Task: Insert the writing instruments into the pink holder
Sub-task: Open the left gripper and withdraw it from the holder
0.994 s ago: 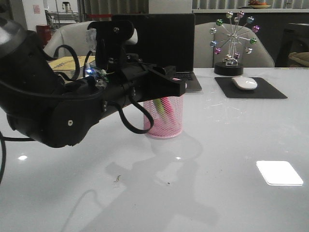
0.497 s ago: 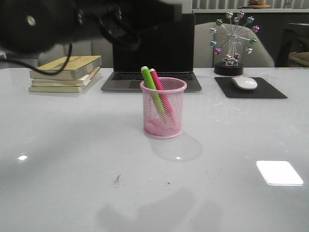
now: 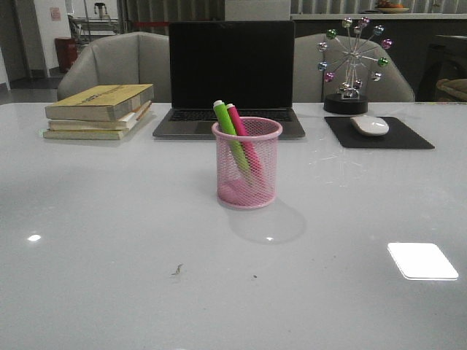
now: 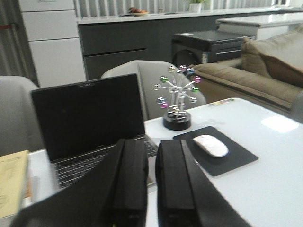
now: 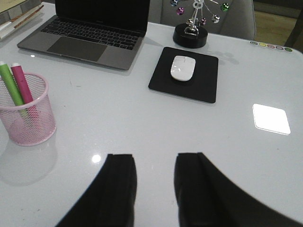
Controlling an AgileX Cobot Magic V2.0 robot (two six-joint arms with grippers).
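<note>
Left end effector (image 4: 151, 189) has its black fingers nearly together with just a thin gap and nothing in it, while the right end effector (image 5: 154, 182) sits wider apart, empty too, above the glossy white surface (image 3: 109, 277). Pink holder (image 3: 246, 163), a round wire-mesh cup with a rolled rim, stands mid-surface in front of the laptop (image 3: 230, 76). Inside it the green highlighter (image 3: 228, 130) and pink highlighter (image 3: 238, 130) lean together, tops poking above the rim.
</note>
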